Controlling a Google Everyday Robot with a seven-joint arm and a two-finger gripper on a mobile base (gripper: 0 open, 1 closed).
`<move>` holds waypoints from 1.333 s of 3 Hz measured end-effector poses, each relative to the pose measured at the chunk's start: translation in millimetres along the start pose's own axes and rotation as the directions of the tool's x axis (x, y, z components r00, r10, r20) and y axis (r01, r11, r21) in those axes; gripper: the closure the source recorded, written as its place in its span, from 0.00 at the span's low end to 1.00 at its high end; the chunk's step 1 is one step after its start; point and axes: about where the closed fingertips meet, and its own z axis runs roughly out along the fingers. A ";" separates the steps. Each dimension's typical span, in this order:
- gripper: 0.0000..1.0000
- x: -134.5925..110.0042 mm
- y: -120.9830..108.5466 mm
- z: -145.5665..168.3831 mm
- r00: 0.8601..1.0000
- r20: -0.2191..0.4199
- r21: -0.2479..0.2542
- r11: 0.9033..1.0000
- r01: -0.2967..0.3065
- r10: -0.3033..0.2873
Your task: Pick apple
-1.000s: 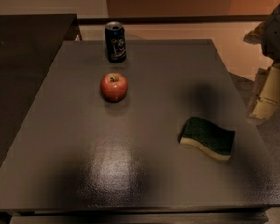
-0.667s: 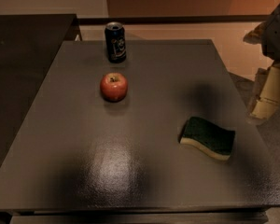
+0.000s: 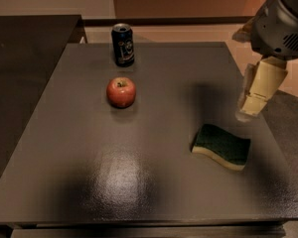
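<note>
The small red apple (image 3: 121,91) with a yellowish patch and a brown stem dimple sits upright on the dark grey table (image 3: 139,182), left of the middle. My gripper (image 3: 247,109) hangs from the grey arm over the table's right edge, pointing down. It is far to the right of the apple and above the table surface. It holds nothing that I can see.
A dark blue drink can (image 3: 123,44) stands behind the apple near the far edge. A green-and-yellow sponge (image 3: 221,146) lies at the right, just below the gripper. A darker counter (image 3: 25,48) adjoins the table's left side.
The gripper and arm have moved left, from beyond the table's right edge to over it. The apple, can and sponge have not moved.
</note>
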 end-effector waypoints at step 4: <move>0.00 -93.5 -34.2 92.9 0.981 0.195 -0.017 1.000 0.013 -0.009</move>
